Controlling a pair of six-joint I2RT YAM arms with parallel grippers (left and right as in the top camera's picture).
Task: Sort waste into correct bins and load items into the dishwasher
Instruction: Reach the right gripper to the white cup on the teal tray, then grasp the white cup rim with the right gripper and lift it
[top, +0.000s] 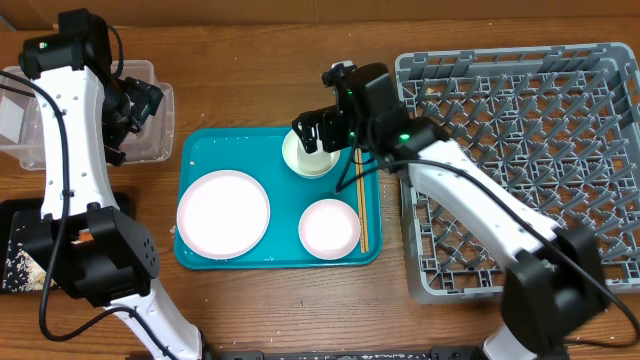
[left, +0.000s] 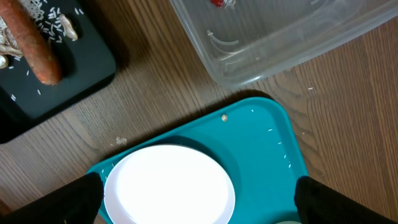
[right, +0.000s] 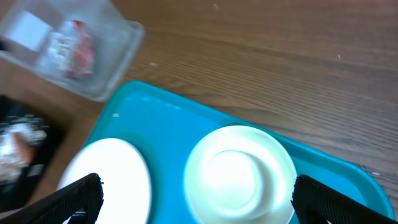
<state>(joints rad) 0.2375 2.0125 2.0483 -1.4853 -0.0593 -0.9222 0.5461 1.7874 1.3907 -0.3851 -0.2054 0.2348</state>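
Right wrist view puts the white bowl directly under the right gripper. The two dark fingers are spread wider than the bowl and hold nothing. In the overhead view the right gripper hangs over the far end of the teal tray, with the large plate off to one side. The smaller plate and the chopsticks lie back toward the arm's base. The bowl looks rigid, light and glossy, so it is probably slippery, and it may chip if knocked. A squeeze across its full round width would likely skate off. The safer hold seems to be a pinch on the rim wall, one finger inside and one outside. The tray is smooth with a raised lip and rests on a wood-grain table. There is free room beyond the bowl, less toward the large plate. The dish rack stands just beside the tray, behind the wrist, and its pegs call for a careful set-down. The left gripper is also wide open and empty. It hovers above the large plate's end of the tray, with the clear tub and the black tray ahead of it.
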